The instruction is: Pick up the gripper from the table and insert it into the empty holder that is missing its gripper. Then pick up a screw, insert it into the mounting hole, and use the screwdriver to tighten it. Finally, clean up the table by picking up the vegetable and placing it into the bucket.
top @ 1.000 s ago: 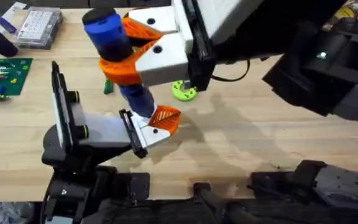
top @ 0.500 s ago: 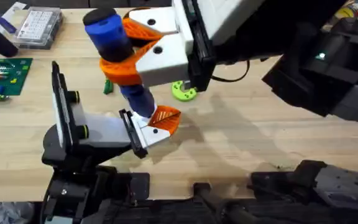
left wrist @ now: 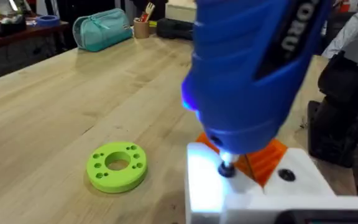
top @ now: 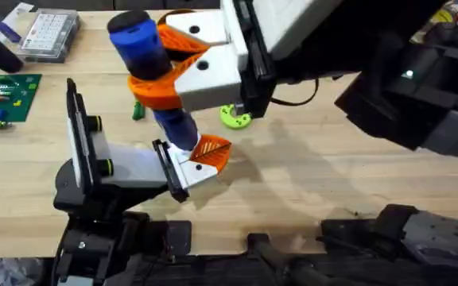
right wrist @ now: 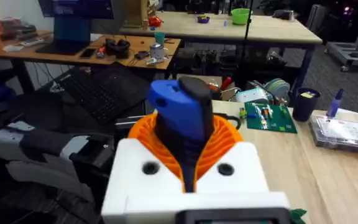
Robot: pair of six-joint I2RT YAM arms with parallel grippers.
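My right gripper (top: 151, 70) reaches across from the right, its white fingers with orange pads (right wrist: 222, 140) shut on the blue screwdriver (top: 145, 56). The screwdriver stands tilted, tip down. Its bit (left wrist: 227, 168) rests on a dark spot in the white base of the gripper (top: 205, 156). That orange-tipped piece sits against the black bracket (top: 169, 171) of the pale grey holder (top: 126, 168) at the lower left. The dark green vegetable (top: 137, 111) lies behind the screwdriver, partly hidden. The bucket is at the far left.
A lime-green ring (top: 235, 117) lies just right of the screwdriver. A green circuit board (top: 2, 97) and a clear parts box (top: 48, 33) sit at the far left. Bare wood stretches to the right of the ring.
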